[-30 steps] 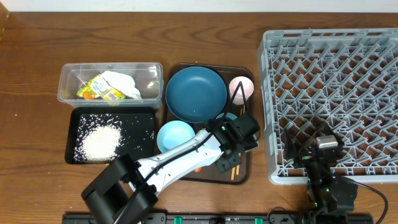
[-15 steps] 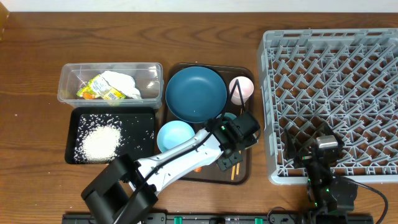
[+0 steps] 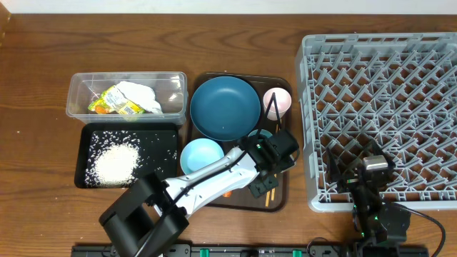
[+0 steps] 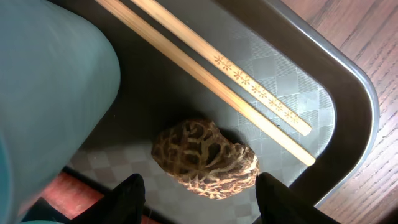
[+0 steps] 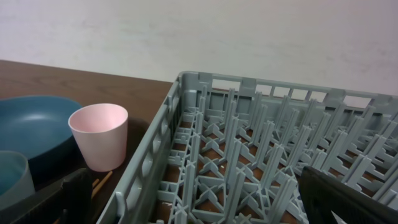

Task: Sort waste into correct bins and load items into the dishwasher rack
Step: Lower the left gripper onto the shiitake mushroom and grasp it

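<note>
Overhead: straight down, whole table (image 3: 43, 71). Left wrist: close, steeply down onto serving tray (image 4: 292, 81). Right wrist: low, near-level across rack (image 5: 249, 162), sharing pink cup (image 5: 99, 134) with overhead.

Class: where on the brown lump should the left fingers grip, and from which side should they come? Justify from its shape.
Come straight down and pinch the lump across its middle. It is a rounded, bumpy oval lying flat on the tray, offering no handle; chopsticks lie close beside it, so keep fingers clear of them.
</note>
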